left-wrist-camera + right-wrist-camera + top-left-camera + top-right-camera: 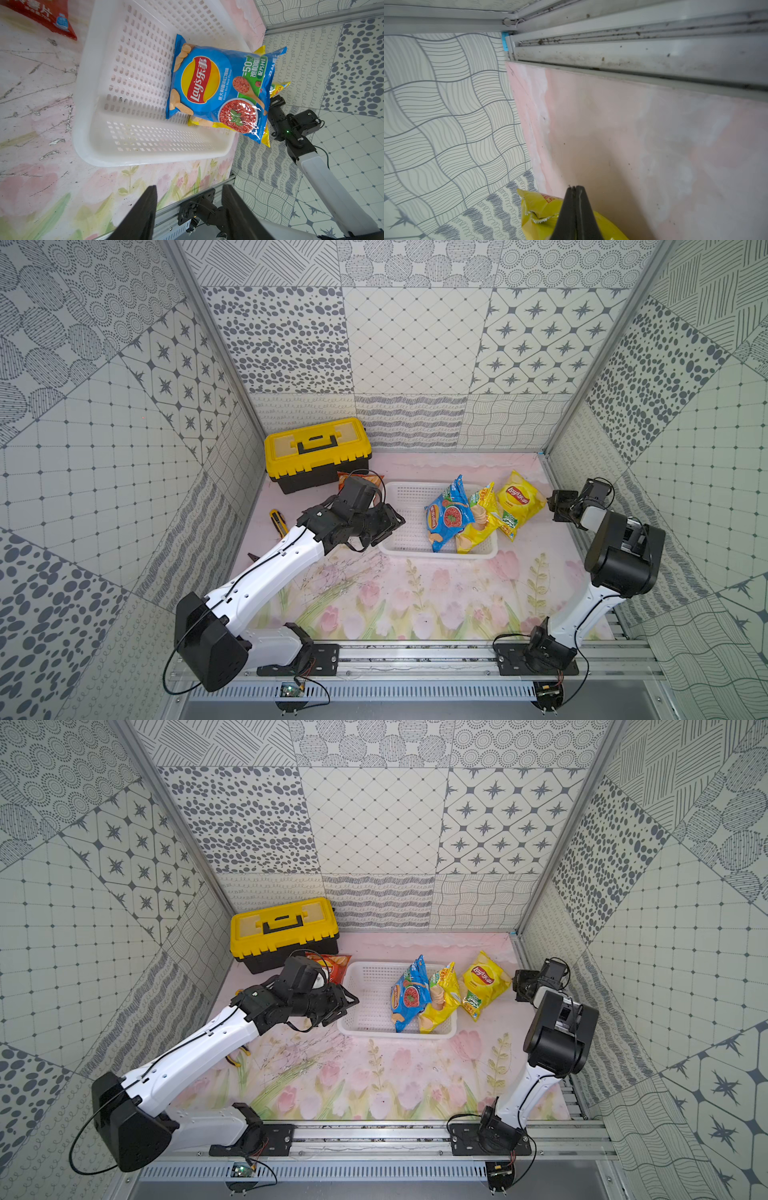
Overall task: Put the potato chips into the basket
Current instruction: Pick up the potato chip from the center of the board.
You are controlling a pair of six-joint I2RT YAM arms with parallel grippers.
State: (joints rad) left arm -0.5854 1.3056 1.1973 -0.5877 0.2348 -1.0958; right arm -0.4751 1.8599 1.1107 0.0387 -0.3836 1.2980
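I am observing the white perforated plastic basket (436, 554) holding the glossy blue chip bag (449, 516) and a glossy yellow chip bag (478, 529) at its right end. The second yellow chip bag (519, 499) is lying just right of it, the red-orange chip bag (332, 967) far-left. The left gripper (189, 187) is hovering parted, empty. The right gripper (574, 187) is sitting shut at that bag's edge; I cannot tell whether it grips.

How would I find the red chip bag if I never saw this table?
Find the big yellow toolbox at the back of the table. Between it and the white basket lies the chip bag. It is the only red bag.
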